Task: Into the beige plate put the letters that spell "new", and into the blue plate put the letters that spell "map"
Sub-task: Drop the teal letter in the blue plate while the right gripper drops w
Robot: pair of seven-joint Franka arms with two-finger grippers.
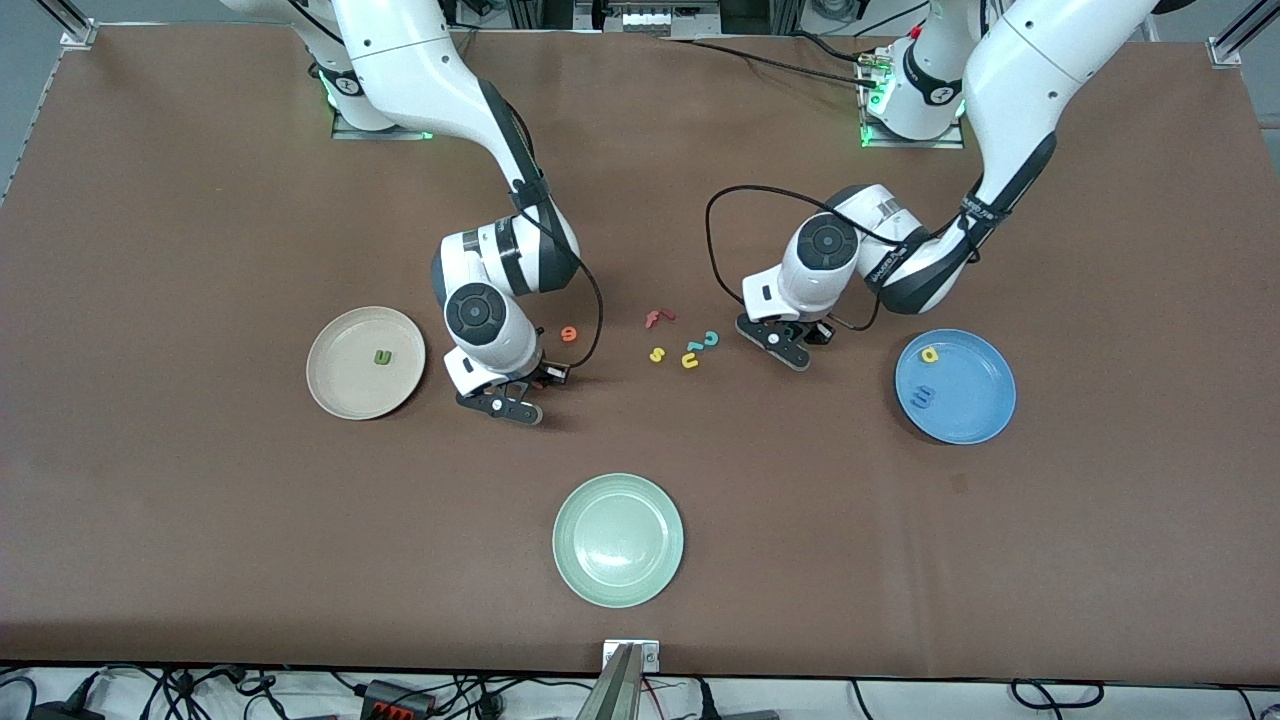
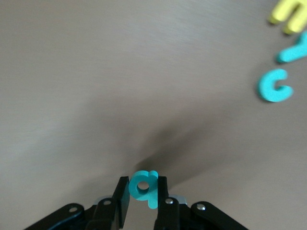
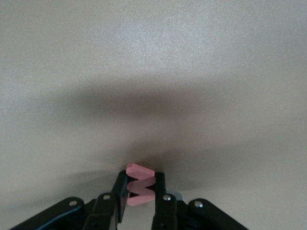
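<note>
Three of the six wanted letters already lie in their plates, seen from the front camera: a dark green n (image 1: 383,357) in the beige plate (image 1: 340,395), toward the right arm's end of the bench (image 1: 200,520), and a yellow a (image 1: 930,354) and blue m (image 1: 925,397) in the blue plate (image 1: 985,415), toward the left arm's end. An orange e (image 1: 569,334) lies loose on the bench beside the right arm. Between the arms sit the letters to leave alone: a red f (image 1: 658,319), a yellow s (image 1: 657,355), a yellow u (image 1: 690,360) and a teal c (image 1: 711,339). A pale green plate (image 1: 618,540) lies nearest the camera, holding nothing. The right tool (image 1: 508,403) is low between the beige plate and the e; the left tool (image 1: 785,343) is low just beside the loose letters.

Left wrist view: the left tool (image 2: 143,194) is clamped on the teal p (image 2: 145,187), low at the bench surface.

Right wrist view: the right tool (image 3: 140,191) is clamped on the pinkish-red w (image 3: 139,190), also low.

Judging from this, half the work is done; the p and w are gripped but not delivered, and the e is untouched.
</note>
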